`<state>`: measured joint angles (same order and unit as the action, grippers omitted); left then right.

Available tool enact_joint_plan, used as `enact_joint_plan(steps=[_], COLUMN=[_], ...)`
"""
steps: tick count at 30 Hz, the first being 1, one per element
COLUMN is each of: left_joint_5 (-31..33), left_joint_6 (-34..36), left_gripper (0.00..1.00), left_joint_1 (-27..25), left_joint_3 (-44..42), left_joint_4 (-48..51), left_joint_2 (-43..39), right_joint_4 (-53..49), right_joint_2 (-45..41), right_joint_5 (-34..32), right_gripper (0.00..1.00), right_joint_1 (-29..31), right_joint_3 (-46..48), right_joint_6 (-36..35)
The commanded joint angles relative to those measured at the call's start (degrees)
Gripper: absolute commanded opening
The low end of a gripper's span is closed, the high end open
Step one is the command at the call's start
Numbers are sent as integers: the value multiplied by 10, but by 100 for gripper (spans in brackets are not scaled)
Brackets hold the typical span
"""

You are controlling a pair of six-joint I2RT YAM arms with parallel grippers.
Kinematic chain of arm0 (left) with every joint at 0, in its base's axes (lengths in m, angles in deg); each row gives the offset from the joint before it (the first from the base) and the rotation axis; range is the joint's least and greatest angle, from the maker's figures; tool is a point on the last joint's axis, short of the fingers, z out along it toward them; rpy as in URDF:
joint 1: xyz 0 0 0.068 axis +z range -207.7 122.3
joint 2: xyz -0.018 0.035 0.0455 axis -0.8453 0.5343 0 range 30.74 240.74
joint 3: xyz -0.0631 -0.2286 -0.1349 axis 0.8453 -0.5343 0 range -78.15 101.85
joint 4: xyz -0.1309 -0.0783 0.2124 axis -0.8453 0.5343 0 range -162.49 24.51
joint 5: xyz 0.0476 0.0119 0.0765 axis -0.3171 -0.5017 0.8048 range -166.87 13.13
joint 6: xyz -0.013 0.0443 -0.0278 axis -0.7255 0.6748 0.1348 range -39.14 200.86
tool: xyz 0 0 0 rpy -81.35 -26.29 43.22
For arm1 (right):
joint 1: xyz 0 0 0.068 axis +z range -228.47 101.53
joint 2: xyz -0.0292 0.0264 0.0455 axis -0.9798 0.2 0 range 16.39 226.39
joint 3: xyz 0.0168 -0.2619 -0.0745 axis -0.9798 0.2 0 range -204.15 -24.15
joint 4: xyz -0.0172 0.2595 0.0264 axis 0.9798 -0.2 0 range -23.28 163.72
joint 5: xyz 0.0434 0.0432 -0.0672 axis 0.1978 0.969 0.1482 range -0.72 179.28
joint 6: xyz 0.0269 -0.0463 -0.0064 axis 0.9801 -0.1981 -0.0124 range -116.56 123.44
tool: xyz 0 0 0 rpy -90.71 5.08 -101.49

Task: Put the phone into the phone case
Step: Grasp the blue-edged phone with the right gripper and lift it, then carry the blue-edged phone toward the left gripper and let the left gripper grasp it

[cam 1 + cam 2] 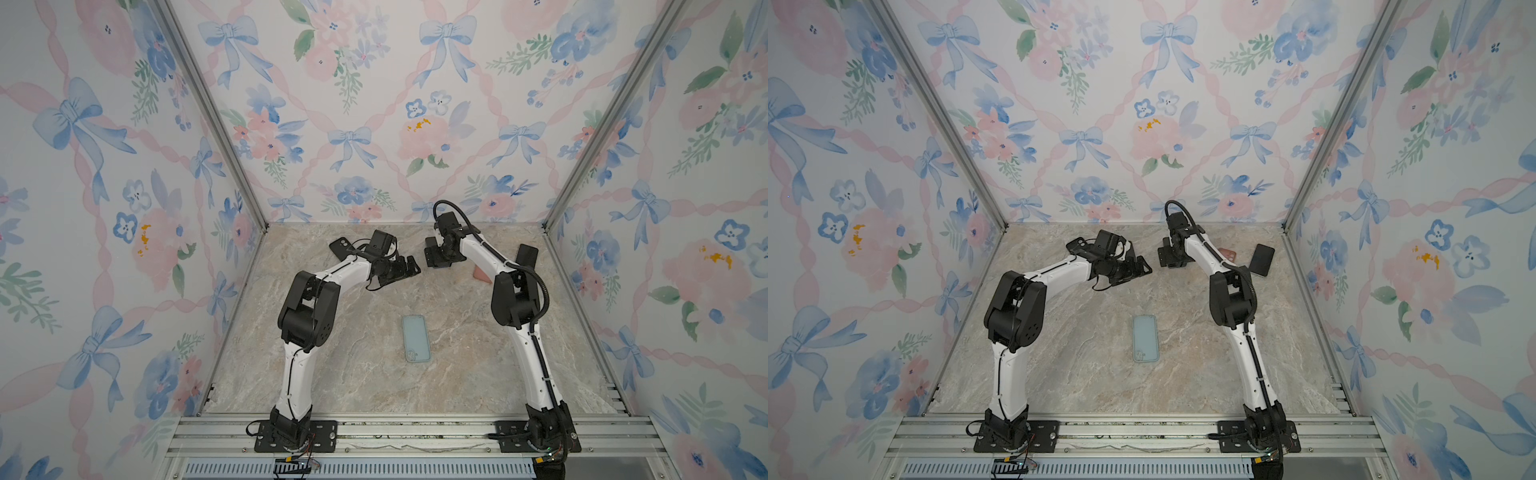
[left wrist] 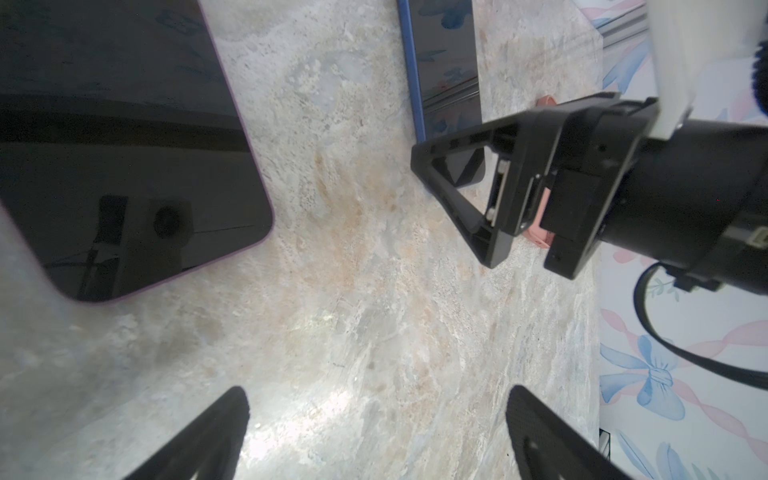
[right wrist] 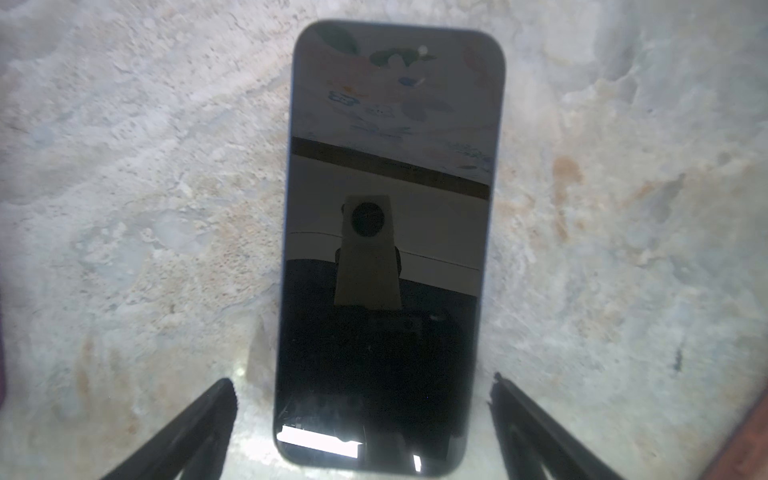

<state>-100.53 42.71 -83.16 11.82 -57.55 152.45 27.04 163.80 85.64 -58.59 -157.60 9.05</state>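
The phone case (image 1: 416,338) (image 1: 1146,338), pale blue and empty, lies flat in the middle of the marble table in both top views, well in front of both grippers. The phone (image 3: 390,232), dark screen up with a blue rim, lies flat on the table at the back. My right gripper (image 3: 361,380) is open, its fingers (image 3: 199,424) on either side of the phone's near end without touching it. In both top views that gripper (image 1: 432,257) and its forearm hide part of the phone. The left wrist view shows the phone (image 2: 444,62) under the right gripper (image 2: 457,199). My left gripper (image 2: 376,395) (image 1: 409,266) hangs open over bare marble.
A second dark phone with a purple rim (image 2: 124,145) lies near the left gripper. A black phone (image 1: 527,255) and a pink case (image 1: 1227,253) lie at the back right, and a dark item with camera holes (image 1: 343,245) at the back left. Floral walls enclose the table.
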Motion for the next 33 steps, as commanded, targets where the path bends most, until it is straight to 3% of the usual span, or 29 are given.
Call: enact_joint_plan(steps=[1, 18, 26, 33], left_joint_5=[-9, -17, -35, -41], left_joint_6=[0, -3, -15, -25], left_gripper=[98, 96, 96, 95], left_joint_1=[4, 28, 20, -3], left_joint_3=[11, -16, -11, -28], left_joint_4=[8, 8, 8, 6], left_joint_2=[10, 7, -4, -21], right_joint_4=[-59, -64, 9, 105], right_joint_2=[30, 18, -116, -257], right_joint_5=[-7, 8, 29, 50], right_gripper=[94, 67, 62, 60], right_joint_1=[-8, 3, 5, 13], right_joint_3=[-39, -1, 169, 379], right_joint_6=[14, 20, 29, 55])
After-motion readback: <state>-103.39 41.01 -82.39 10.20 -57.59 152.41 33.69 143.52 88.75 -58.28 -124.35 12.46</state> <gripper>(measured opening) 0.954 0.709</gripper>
